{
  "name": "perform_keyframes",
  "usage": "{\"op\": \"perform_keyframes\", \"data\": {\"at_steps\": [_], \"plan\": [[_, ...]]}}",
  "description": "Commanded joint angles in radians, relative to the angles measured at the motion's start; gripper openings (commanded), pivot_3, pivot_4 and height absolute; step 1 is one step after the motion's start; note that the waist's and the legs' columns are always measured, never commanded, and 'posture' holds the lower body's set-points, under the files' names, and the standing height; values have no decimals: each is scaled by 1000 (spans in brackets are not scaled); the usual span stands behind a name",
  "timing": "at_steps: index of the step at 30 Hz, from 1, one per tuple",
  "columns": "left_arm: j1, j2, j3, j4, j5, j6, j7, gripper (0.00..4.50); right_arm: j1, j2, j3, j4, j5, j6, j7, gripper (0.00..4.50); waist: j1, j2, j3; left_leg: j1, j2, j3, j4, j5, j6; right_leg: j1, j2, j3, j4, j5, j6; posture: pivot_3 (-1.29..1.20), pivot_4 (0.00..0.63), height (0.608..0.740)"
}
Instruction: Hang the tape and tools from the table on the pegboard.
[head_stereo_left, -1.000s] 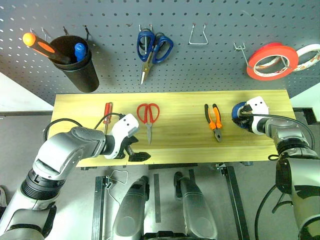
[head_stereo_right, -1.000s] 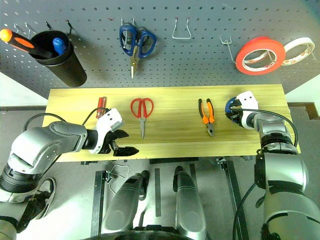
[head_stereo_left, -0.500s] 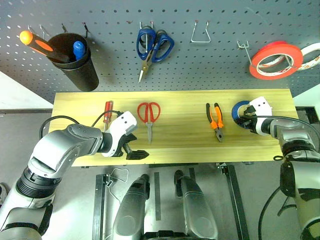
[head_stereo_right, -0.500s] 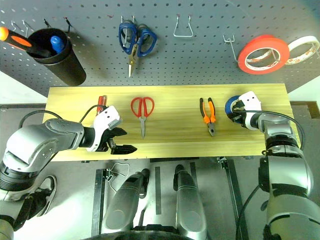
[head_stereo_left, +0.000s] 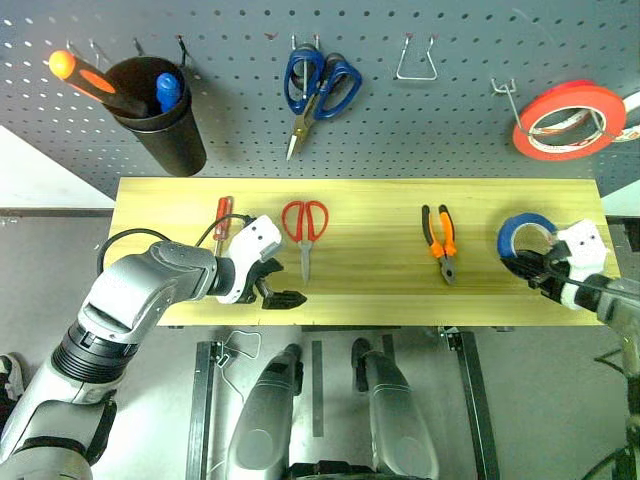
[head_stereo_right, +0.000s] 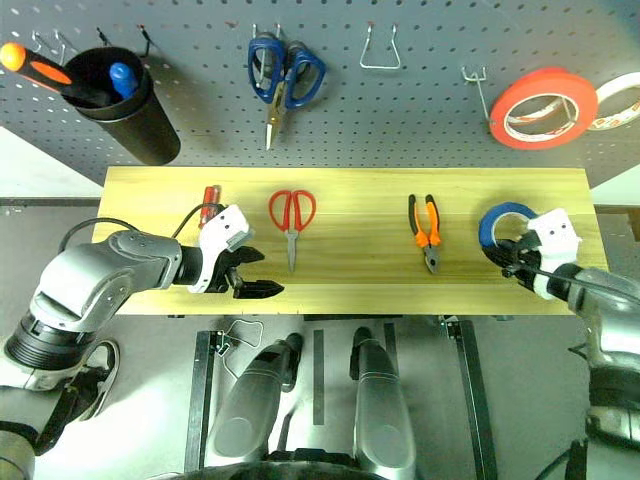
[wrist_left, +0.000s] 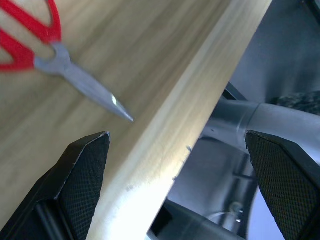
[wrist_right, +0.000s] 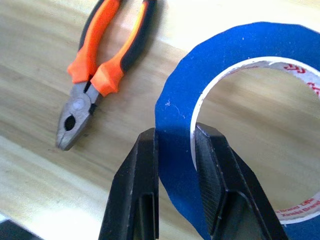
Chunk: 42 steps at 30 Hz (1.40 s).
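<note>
The right tool (wrist_right: 176, 165) is squeezed shut on the wall of the blue tape (head_stereo_left: 527, 236), one finger outside the ring and one inside. The tape is at about 3 o'clock just above the worktop (head_stereo_left: 380, 300), near its right end. The grip is thin, so I think the tape could swing or slip out on the way up to the pegboard (head_stereo_left: 450, 130). It could also bump the orange tape (head_stereo_left: 570, 120) that hangs at about 2 o'clock.

The left tool (head_stereo_left: 276, 291) is wide open and holds nothing. It hovers over the front edge, near the tip of the red scissors (head_stereo_left: 304, 228). It could push them away. The pliers (head_stereo_left: 441, 236) lie between the scissors and the tape.
</note>
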Motion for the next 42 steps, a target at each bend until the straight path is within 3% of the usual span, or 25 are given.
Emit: {"op": "perform_keyframes", "data": {"at_steps": [1, 9, 13, 21, 27, 32, 42], "plan": [[40, 11, -5, -24, 22, -102, -49, 4500, 86, 35, -148, -126, 87, 28, -62, 674, -4, 1, -1, 0, 0, 0, 0, 0, 0, 0, 0, 0, 0, 0, 0, 90, 375, 740], [102, -7, 51, -28, 13, -227, -100, 4500, 181, 85, -299, -431, 262, 108, -168, 674, -6, 7, -9, 1, 0, 1, 1, 1, -1, 0, 0, 1, 2, 0, -1, 72, 350, 740], [116, -43, 104, -32, -15, -291, -116, 4500, 183, 130, -348, -668, 474, 136, -217, 674, -6, 8, -11, 1, 0, 1, 1, 1, -1, 0, 0, 1, 2, 1, -1, 75, 344, 740], [175, -47, 182, -48, -50, -373, -171, 4500, 179, 88, -309, -899, 698, 172, -377, 674, -6, 7, -17, 1, 0, 1, 2, 1, -1, 0, 0, 1, 7, 1, -1, 78, 340, 740], [181, -131, 258, -40, -76, -441, -121, 4500, -14, 67, -143, -834, 639, 140, -509, 674, -8, 3, -26, 5, 0, 3, 4, 1, -1, 1, 0, 2, 9, 1, -2, 81, 340, 740], [191, -181, 284, -56, -92, -484, -107, 4500, -87, 98, -17, -768, 547, 102, -538, 673, -6, 2, -27, 6, 0, 3, 4, 2, -1, 2, 0, 2, 10, 1, -2, 85, 342, 740], [186, -222, 317, -62, -130, -524, -90, 4500, -163, 133, 49, -706, 504, 67, -542, 673, -8, 2, -27, 6, 0, 4, 6, 3, -1, 2, 0, 2, 11, 1, -2, 85, 344, 740]]}}
